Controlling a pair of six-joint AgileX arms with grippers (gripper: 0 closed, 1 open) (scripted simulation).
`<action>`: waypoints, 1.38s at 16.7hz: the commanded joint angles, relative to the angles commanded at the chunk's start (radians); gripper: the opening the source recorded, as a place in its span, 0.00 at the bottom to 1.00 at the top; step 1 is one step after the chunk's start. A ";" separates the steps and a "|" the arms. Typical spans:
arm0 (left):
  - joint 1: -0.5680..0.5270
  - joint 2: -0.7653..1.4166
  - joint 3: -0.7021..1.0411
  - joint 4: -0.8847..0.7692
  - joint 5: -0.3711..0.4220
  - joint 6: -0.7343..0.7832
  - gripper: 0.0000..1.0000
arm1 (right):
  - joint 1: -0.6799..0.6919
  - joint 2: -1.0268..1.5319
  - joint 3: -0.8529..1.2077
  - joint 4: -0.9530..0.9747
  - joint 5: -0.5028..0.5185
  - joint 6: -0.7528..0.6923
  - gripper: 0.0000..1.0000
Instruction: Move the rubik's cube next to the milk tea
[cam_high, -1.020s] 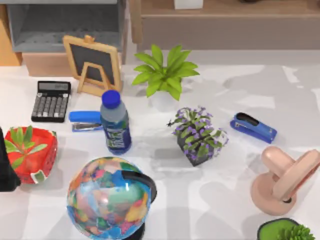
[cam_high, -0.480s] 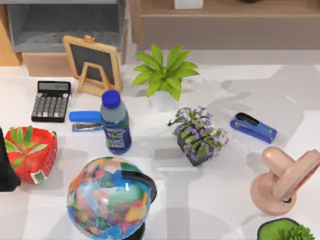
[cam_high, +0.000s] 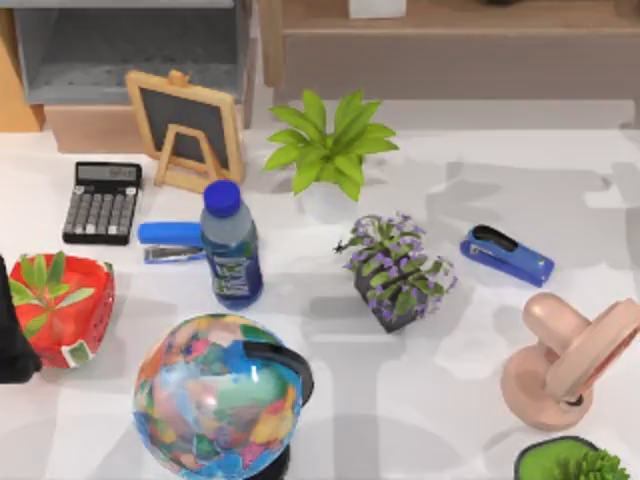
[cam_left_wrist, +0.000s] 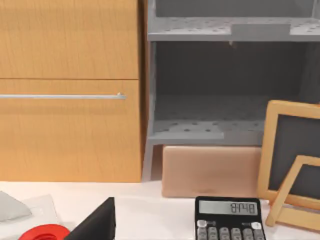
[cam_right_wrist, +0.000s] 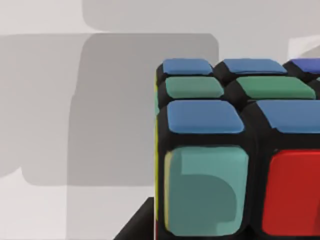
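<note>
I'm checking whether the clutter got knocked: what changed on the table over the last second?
No object moved. Only the soft shadows on the tabletop at the right shifted. The bottle, globe, purple-flowered plant and blue stapler sit as before.

White table, calculator, bottle, globe, two staplers, potted plants

staplers 2 | potted plants 4 | calculator 1 | globe 1 | bottle 1 | rubik's cube 1
</note>
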 joint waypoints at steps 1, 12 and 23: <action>0.000 0.000 0.000 0.000 0.000 0.000 1.00 | 0.005 0.019 0.006 -0.026 0.016 0.010 0.00; 0.000 0.000 0.000 0.000 0.000 0.000 1.00 | 0.011 0.027 0.006 -0.039 0.023 0.019 0.00; 0.000 0.000 0.000 0.000 0.000 0.000 1.00 | 0.031 0.004 0.000 0.003 0.021 0.019 0.00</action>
